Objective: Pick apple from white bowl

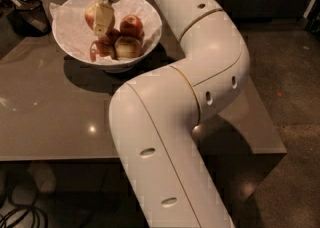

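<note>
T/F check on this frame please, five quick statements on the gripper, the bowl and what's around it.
1. The gripper is over the white bowl. True.
2. The bowl holds one apple only. False: the apple right beside the gripper is joined by a red apple, a yellowish apple and at least one more.
3. The bowl sits on the floor. False: it stands on the grey table.
4. A dark container is to the left of the bowl in the camera view. True.
5. The gripper hangs at the table's near edge, far from the fruit. False: it is among the apples at the far end.
</note>
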You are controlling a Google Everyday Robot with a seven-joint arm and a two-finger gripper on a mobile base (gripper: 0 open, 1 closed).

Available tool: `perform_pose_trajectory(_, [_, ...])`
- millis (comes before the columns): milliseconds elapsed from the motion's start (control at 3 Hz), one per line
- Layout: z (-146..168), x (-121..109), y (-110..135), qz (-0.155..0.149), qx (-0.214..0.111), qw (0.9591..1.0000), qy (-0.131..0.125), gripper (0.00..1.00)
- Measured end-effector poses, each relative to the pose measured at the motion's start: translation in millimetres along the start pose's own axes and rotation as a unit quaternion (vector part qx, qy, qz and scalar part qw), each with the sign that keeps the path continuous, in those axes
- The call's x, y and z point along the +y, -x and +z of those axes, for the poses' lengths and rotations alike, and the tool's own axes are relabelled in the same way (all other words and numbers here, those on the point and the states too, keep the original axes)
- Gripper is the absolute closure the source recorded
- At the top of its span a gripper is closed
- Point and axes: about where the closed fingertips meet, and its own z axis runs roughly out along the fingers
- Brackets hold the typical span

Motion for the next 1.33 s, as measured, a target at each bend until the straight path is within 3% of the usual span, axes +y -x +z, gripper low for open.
perform_pose_trajectory(667, [-26, 9, 22, -0.011, -0.031, 0.9994, -0.004, 1.0])
perform_pose_trajectory(1333, [-49, 28, 25, 0.015, -0.058, 0.9982, 0.003, 1.0])
